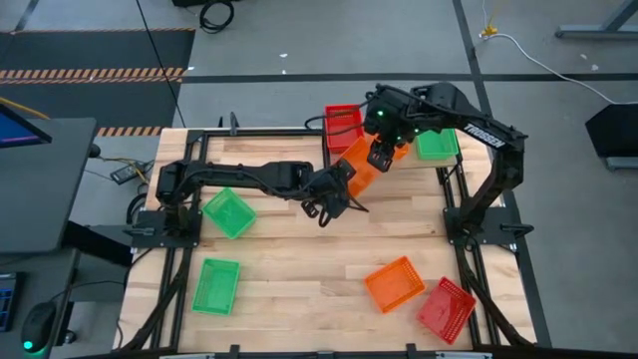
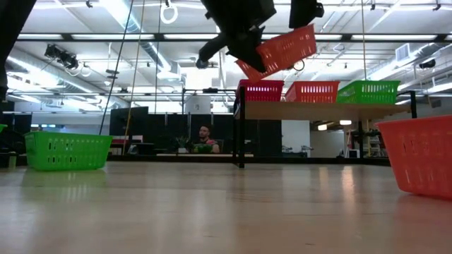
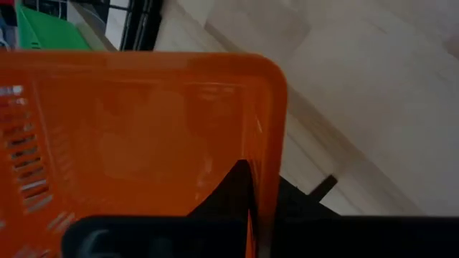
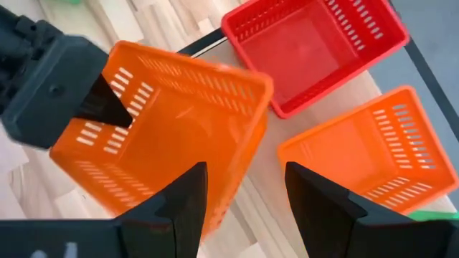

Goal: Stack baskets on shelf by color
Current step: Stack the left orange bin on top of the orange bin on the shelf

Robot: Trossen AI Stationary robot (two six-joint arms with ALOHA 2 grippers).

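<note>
Above the table's far middle, my left claw (image 1: pixel 344 184) pinches the near rim of an orange basket (image 1: pixel 361 160), holding it tilted in the air just short of the shelf (image 2: pixel 318 109). My right claw (image 4: pixel 240 190) hangs spread over that basket's far edge, one finger on each side of the wall, not gripping. On the shelf sit a red basket (image 1: pixel 343 124), an orange one (image 4: pixel 362 154) in the middle, partly hidden from above by my right arm, and a green one (image 1: pixel 437 144), side by side, rims close. Shelf edge lies right beside the held basket. Open table spreads across the centre and the near middle. Two green baskets (image 1: pixel 228 212) (image 1: pixel 216 284) lie on the left side, a small gap between them. Another orange basket (image 1: pixel 395 283) and a red one (image 1: pixel 446 309) sit near the right front corner, almost touching.
</note>
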